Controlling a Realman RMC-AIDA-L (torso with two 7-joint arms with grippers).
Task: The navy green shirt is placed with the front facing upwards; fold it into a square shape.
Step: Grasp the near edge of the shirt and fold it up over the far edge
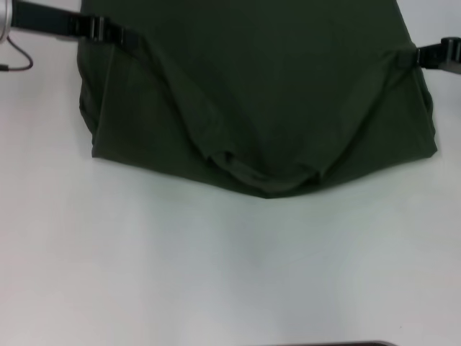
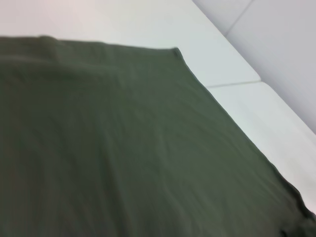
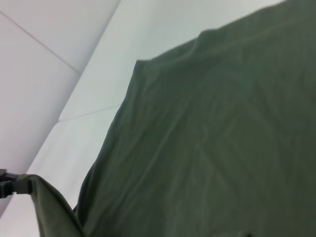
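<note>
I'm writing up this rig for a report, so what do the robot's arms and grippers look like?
In the head view, the left gripper is black and blocky on a black arm, with a silver-grey part and thin dark cable loop at the edge. The right gripper is also black.

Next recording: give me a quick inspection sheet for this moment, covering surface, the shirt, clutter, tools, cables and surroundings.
Surface: white table, bare in front of the shirt.
Job's things: dark green shirt with plain cloth showing and no lettering in view; both sides are lifted, the near edge sags to a creased low point in the middle.
Clutter: nothing seen.
Tools: left tool shut on the shirt's left edge; right tool shut on its right edge, both raised at about the same height.
Cables: one thin dark cable looping by the left arm.
Surroundings: a seam between white table panels beyond the shirt; a dark strip at the head view's bottom edge, cannot tell what.
</note>
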